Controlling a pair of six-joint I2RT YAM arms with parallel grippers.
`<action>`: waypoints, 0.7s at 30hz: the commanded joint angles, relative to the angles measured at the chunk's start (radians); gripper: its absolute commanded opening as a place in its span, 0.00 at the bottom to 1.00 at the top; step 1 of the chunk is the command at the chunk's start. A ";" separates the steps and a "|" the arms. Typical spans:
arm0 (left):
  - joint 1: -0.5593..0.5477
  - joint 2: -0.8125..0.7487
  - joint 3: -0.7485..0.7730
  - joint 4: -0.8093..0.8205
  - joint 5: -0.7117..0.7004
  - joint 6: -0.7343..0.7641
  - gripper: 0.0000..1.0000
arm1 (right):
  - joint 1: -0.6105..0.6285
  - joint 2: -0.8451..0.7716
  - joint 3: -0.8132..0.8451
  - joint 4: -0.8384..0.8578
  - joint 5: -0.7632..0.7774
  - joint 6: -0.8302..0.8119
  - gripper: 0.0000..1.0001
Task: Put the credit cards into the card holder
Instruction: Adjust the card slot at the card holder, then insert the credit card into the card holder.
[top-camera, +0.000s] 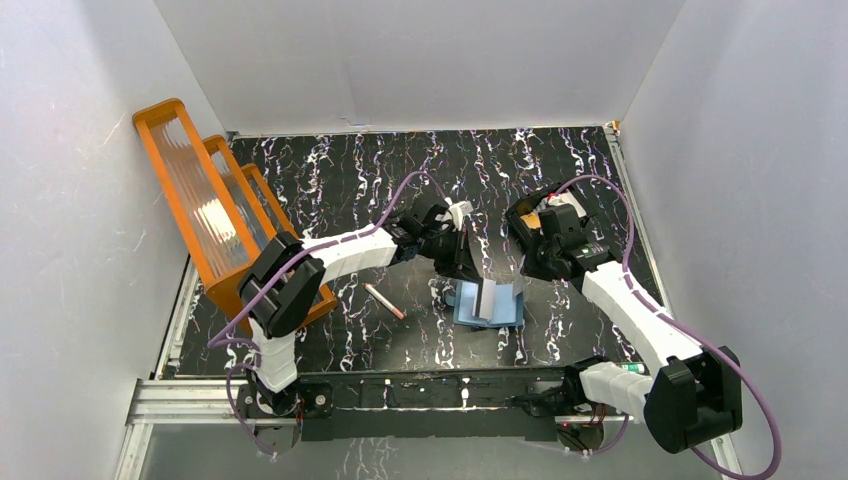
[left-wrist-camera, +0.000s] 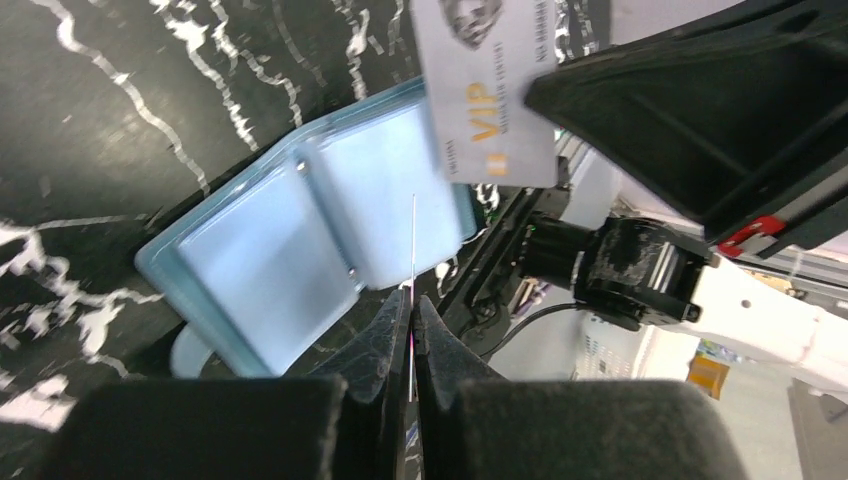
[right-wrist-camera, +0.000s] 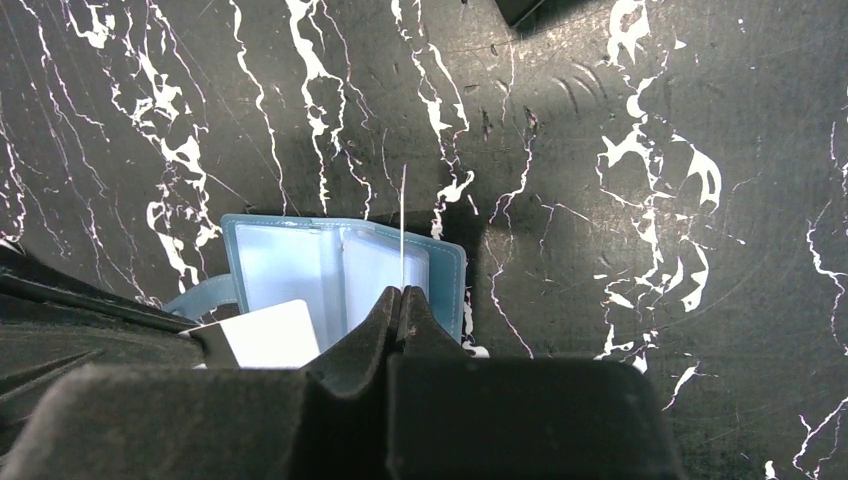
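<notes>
The teal-blue card holder (top-camera: 503, 305) lies open on the black marbled table, light-blue inner pockets up; it also shows in the left wrist view (left-wrist-camera: 290, 240) and the right wrist view (right-wrist-camera: 330, 265). My left gripper (left-wrist-camera: 411, 295) is shut on a thin card seen edge-on (left-wrist-camera: 414, 235), just above the holder. My right gripper (right-wrist-camera: 401, 292) is shut on another card seen edge-on (right-wrist-camera: 403, 220), over the holder's right half. From the left wrist, the right gripper's card is a silver VIP card (left-wrist-camera: 487, 90). From the right wrist, the left gripper's card is white (right-wrist-camera: 262, 335). Both grippers (top-camera: 468, 270) (top-camera: 525, 268) hover close together over the holder.
A thin pink-brown stick (top-camera: 384, 300) lies left of the holder. A big orange ribbed rack (top-camera: 215, 215) stands at the left wall. A black tray (top-camera: 545, 205) with something orange in it sits behind the right gripper. White walls enclose the table.
</notes>
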 joint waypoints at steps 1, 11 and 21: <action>-0.012 0.039 0.053 0.070 0.091 -0.036 0.00 | -0.003 -0.017 0.032 0.009 -0.016 0.003 0.00; -0.015 0.109 0.062 0.074 0.072 -0.022 0.00 | -0.004 -0.086 0.065 0.012 -0.101 0.055 0.00; -0.015 0.063 0.062 -0.049 0.004 0.037 0.00 | -0.005 -0.096 -0.216 0.309 -0.242 0.152 0.00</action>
